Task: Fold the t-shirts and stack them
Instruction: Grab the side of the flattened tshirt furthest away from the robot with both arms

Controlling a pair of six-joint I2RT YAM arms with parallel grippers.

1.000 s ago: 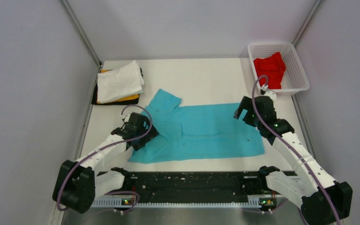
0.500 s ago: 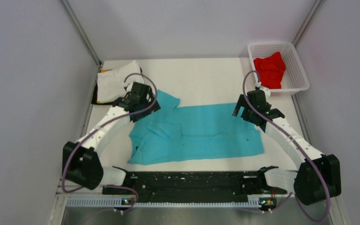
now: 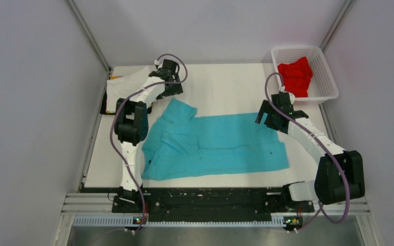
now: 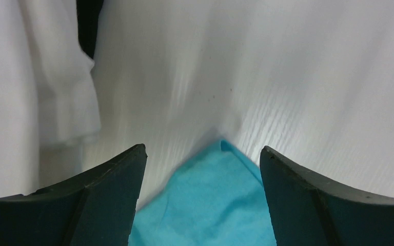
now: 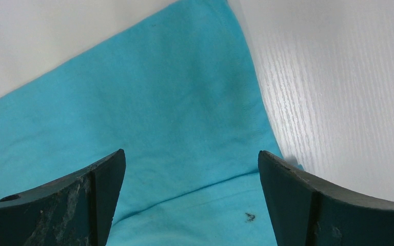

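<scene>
Five shirts were counted, one of each colour.

1. One turquoise-blue cloth short-sleeved t-shirt [image 3: 220,146] lay spread on the white table [image 3: 220,82], near its middle. In the top view its long axis ran left to right. The sleeved end lay to the left and the straight hem to the right. One sleeve pointed toward the far-left corner. The left part was creased and partly folded over.

2. One white t-shirt [image 3: 125,87] lay folded at the far-left corner. It rested on one yellow-orange t-shirt [image 3: 112,78], with one black t-shirt [image 3: 104,108] at the bottom. Only the edges of the lower two showed.

3. One red t-shirt [image 3: 296,76] lay crumpled in the single white plastic mesh basket [image 3: 297,49] at the far-right corner.

Two arms were present. The left arm [image 3: 143,91] reached to the far side, just beside the stack. Its jaws stood spread apart over the tip of the turquoise sleeve and gripped nothing. The right arm [image 3: 308,138] sat at the far-right corner of the turquoise shirt. Its jaws were released and wide over the cloth edge, with nothing held.
</scene>
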